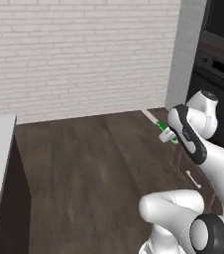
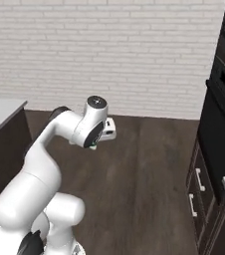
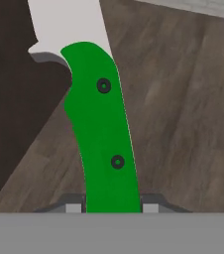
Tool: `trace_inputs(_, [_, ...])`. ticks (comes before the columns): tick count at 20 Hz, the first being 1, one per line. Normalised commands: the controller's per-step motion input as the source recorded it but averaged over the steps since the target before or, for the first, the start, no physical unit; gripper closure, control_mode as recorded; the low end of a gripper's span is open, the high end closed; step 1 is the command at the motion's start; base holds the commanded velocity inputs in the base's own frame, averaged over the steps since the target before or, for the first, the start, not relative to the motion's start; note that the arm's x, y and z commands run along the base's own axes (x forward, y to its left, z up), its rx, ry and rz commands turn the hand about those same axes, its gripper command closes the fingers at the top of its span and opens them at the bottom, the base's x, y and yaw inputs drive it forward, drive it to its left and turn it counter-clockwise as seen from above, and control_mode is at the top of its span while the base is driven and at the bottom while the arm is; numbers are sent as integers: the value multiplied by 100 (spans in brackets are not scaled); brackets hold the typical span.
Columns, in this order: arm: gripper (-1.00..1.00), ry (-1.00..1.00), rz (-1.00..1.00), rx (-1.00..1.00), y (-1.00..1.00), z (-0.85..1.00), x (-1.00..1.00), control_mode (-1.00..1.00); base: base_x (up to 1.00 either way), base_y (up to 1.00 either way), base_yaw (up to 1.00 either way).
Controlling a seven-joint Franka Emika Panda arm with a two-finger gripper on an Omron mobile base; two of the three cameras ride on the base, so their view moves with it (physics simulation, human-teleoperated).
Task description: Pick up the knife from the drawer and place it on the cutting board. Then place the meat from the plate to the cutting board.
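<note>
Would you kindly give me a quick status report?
End effector shut on knife. Knife held above wooden floor. Nothing visibly in the way.

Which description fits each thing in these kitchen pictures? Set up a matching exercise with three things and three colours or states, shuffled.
Things:
1. knife handle
2. knife blade
3. gripper

Descriptions:
A. pale silver, pointing away from the hand
B. shut on the knife, a fingertip on each side of the handle
C. bright green with two dark rivets

Pairs: 1-C, 2-A, 3-B
</note>
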Motion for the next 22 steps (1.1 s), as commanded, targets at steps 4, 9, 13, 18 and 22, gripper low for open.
trace_inputs(4, [100, 0, 0, 0, 0, 0, 0, 100, 30, 0, 54])
trace_inputs(9, [100, 0, 0, 0, 0, 0, 0, 100, 1, 2, 67])
trace_inputs(13, [100, 0, 0, 0, 0, 0, 0, 100, 0, 0, 71])
trace_inputs(18, [100, 0, 0, 0, 0, 0, 0, 100, -2, 0, 72])
trace_inputs(22, [100, 0, 0, 0, 0, 0, 0, 100, -12, 0, 74])
